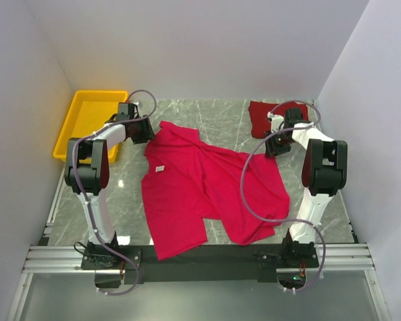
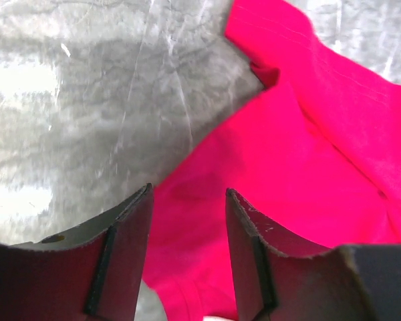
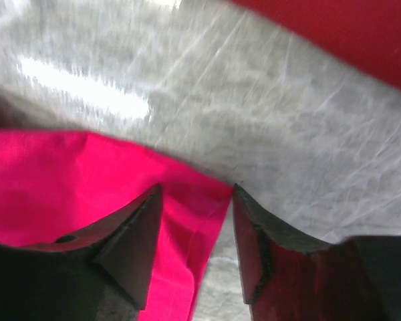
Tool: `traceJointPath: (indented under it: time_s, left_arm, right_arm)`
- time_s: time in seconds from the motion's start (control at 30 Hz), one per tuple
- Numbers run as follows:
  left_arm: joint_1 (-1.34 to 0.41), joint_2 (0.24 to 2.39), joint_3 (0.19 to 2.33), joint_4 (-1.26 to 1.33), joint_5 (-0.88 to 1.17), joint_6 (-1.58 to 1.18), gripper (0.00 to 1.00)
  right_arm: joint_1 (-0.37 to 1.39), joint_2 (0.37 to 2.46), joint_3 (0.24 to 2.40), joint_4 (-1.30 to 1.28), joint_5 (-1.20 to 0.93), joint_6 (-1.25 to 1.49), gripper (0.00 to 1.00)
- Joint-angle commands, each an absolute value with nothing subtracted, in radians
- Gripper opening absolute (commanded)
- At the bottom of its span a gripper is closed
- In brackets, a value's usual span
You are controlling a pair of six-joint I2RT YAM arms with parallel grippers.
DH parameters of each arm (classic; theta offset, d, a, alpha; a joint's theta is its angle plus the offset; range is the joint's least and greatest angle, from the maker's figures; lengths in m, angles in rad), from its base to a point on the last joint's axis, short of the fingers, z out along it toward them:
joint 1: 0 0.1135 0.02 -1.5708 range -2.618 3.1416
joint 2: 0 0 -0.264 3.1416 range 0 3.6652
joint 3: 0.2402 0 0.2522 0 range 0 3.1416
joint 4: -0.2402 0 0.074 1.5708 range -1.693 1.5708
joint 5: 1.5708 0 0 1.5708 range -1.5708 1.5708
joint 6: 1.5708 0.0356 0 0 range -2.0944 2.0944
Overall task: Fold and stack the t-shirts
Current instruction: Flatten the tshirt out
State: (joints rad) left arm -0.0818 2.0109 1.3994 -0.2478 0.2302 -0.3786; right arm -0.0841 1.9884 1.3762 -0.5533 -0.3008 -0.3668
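Note:
A crimson-pink t-shirt (image 1: 207, 187) lies crumpled and spread across the middle of the marble table, its small white label (image 1: 159, 168) showing. A darker maroon shirt (image 1: 262, 115) lies folded at the far right. My left gripper (image 1: 144, 131) hangs over the pink shirt's far left corner, jaws open with pink cloth (image 2: 274, 167) below and between them. My right gripper (image 1: 275, 146) hangs over the pink shirt's far right corner (image 3: 207, 194), jaws open and straddling the cloth's edge. The maroon shirt (image 3: 347, 30) shows at the top right of the right wrist view.
A yellow plastic tray (image 1: 87, 124) stands at the far left, just beside the left arm. White walls close in the table on three sides. The arm bases sit on a black rail (image 1: 200, 257) at the near edge, overlapped by the pink shirt's hem.

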Motion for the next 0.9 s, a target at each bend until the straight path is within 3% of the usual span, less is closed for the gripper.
traceJointPath:
  time_s: [0.0, 0.1, 0.2, 0.23, 0.33, 0.4, 0.73, 0.87]
  left_arm:
    - [-0.081, 2.052, 1.479, -0.279, 0.262, -0.351, 0.51]
    - [-0.083, 2.100, 1.514, -0.301, 0.290, -0.354, 0.44]
    - [-0.083, 2.108, 1.513, -0.302, 0.328, -0.348, 0.34]
    - [-0.081, 2.105, 1.508, -0.299, 0.357, -0.339, 0.29]
    - [-0.080, 2.085, 1.486, -0.287, 0.408, -0.324, 0.06]
    - [-0.072, 2.063, 1.471, -0.278, 0.416, -0.315, 0.01]
    - [0.023, 1.937, 1.443, -0.193, 0.347, -0.376, 0.01]
    - [0.044, 1.954, 1.494, -0.175, 0.347, -0.400, 0.01]
  right_arm:
    - [-0.094, 2.022, 1.460, -0.574, -0.314, -0.351, 0.51]
    - [-0.094, 2.040, 1.483, -0.586, -0.325, -0.350, 0.44]
    - [-0.095, 2.059, 1.508, -0.607, -0.340, -0.347, 0.24]
    - [-0.095, 2.060, 1.511, -0.617, -0.347, -0.347, 0.14]
    - [-0.100, 2.037, 1.497, -0.612, -0.359, -0.351, 0.02]
    - [-0.110, 2.007, 1.482, -0.604, -0.368, -0.354, 0.00]
    - [-0.147, 1.911, 1.511, -0.555, -0.408, -0.331, 0.00]
    - [-0.147, 1.945, 1.618, -0.542, -0.407, -0.334, 0.00]
